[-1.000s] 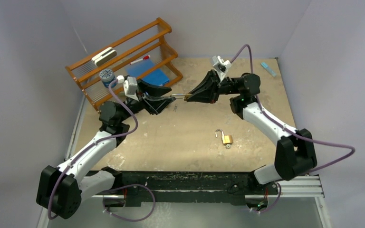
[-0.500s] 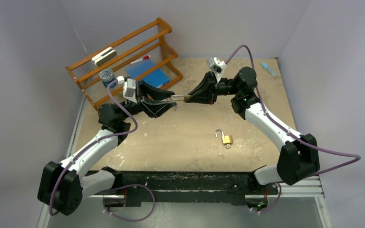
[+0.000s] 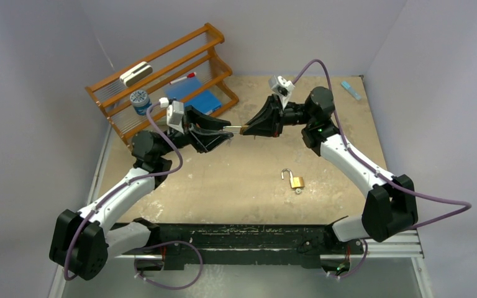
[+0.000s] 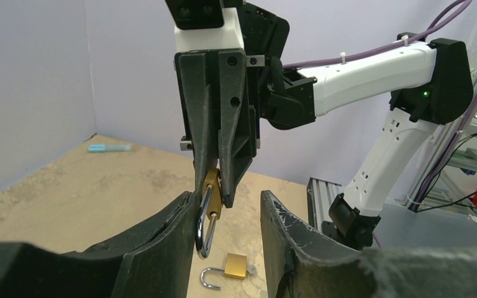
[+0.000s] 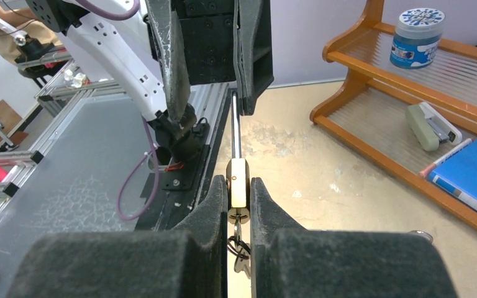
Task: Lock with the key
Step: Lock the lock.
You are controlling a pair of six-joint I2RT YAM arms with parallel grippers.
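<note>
The right claw [image 5: 238,192] pinches a brass padlock [image 4: 211,183]; the left claw [image 4: 228,200] is spread around its shackle [image 4: 204,228], above the bench [image 3: 223,180]

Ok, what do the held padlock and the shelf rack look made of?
The held padlock: body looks like brass, yellow with a satin sheen; its shackle looks like polished steel, mirror-bright. The shelf rack: frame seems varnished wood, glossy orange-brown; shelves perhaps ribbed clear plastic.
</note>
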